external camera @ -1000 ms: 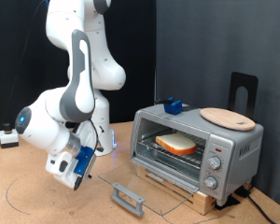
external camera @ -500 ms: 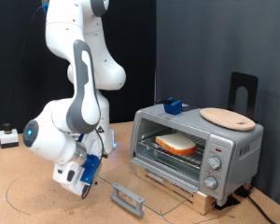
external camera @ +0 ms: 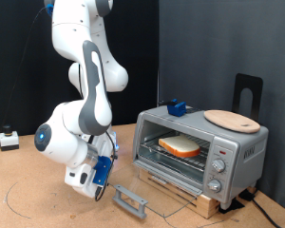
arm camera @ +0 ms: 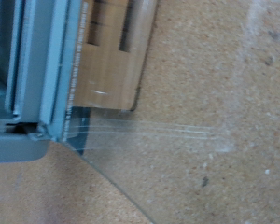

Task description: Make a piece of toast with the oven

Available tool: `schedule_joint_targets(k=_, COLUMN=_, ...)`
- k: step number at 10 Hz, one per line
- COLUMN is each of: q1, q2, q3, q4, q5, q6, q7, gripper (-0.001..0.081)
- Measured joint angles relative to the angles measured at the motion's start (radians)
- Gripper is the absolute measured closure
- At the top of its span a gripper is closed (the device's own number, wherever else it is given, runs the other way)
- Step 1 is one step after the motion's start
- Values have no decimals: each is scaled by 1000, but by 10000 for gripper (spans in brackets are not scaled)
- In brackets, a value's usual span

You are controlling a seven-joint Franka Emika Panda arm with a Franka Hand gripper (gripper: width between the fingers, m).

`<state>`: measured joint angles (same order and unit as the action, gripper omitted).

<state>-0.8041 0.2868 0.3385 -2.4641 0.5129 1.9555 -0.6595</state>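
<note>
The oven stands at the exterior view's right with its glass door folded down flat and the bar handle at the door's front edge. The piece of toast lies on the wire rack inside. My gripper hangs low over the table just to the exterior view's left of the handle, and its fingers are hidden by the hand. The wrist view shows the oven's lower front edge and the glass door over the cork surface, with no fingers in it.
A round light-wood board and a small blue object lie on the oven's top. A black stand rises behind the oven. A white device sits at the far left, and a thin cable loops on the table.
The arm has swung lower and towards the exterior view's right, bringing the gripper closer to the door handle. The oven, door and toast have not moved.
</note>
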Motion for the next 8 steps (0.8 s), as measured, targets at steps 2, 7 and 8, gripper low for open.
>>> schedule_joint_targets(k=2, q1=-20, q2=-32, q3=0, q4=17, q5=0, q6=-99, q7=-52, gripper=-4)
schedule_joint_targets(k=7, q1=-2, q2=-149, q3=59, q4=-17, q5=21, q6=-187, q7=-71, gripper=-4)
schedule_joint_targets(k=8, q1=10, q2=-169, q3=80, q4=-33, q5=28, q6=-171, q7=-71, gripper=-4)
